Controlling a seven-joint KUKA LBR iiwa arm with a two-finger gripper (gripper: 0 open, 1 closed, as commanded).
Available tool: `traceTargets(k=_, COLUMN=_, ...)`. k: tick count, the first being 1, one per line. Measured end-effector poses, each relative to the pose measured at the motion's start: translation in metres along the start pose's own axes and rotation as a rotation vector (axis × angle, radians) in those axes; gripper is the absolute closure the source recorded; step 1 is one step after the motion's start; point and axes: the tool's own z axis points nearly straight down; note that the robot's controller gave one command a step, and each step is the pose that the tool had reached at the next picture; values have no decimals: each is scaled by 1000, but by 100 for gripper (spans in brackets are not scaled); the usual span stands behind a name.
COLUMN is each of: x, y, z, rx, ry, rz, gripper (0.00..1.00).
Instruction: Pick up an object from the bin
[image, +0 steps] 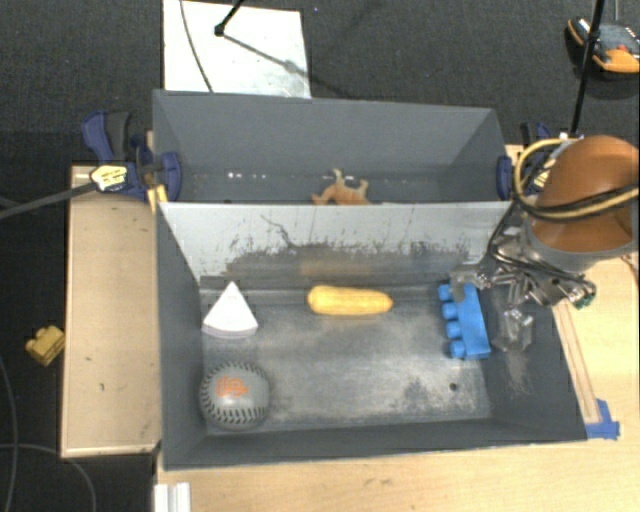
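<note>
The grey metal bin is seen from above, with the arm entering from the view's right. The pincer is lowered inside the bin at the right-hand end of the floor, close to the sloping side wall, below the orange-brown domed cover that is fixed to the wrist (a part of the robot, not of the contents). Whether the pincer is apart or together cannot be told from this angle, and nothing is seen clamped in it.

The nearest thing is a blue plastic studded building block. It is laid flat on the floor just beside the pincer, on the side toward the bin's middle, with its long axis running from the back wall toward the front. Whether it is touched by the pincer cannot be made out.

Farther from the pincer in the same direction, a yellow oblong rounded object (banana-like in outline) is laid along the foot of the back wall, apart from the block. Well apart from the pincer, at the opposite end of the floor, a white wedge is laid flat. A grey ball with an orange patch is set in front of the wedge, in the near corner farthest from the pincer.

A small tan figure is lodged beyond the inner back wall, in the rear compartment, well away from the pincer.
</note>
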Motion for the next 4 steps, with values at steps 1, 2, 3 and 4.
traceTargets(k=1, x=0, y=-7, z=-10, rx=6, ry=-2, rz=-103, gripper=0)
traceTargets(k=2, x=-16, y=10, z=40, rx=-2, ry=-5, rz=-529, gripper=0)
traceTargets(k=3, x=-28, y=18, z=48, rx=-8, ry=-22, rz=167, gripper=100)
traceTargets(k=4, x=-37, y=26, z=45, rx=-28, ry=-27, rz=799, gripper=100)
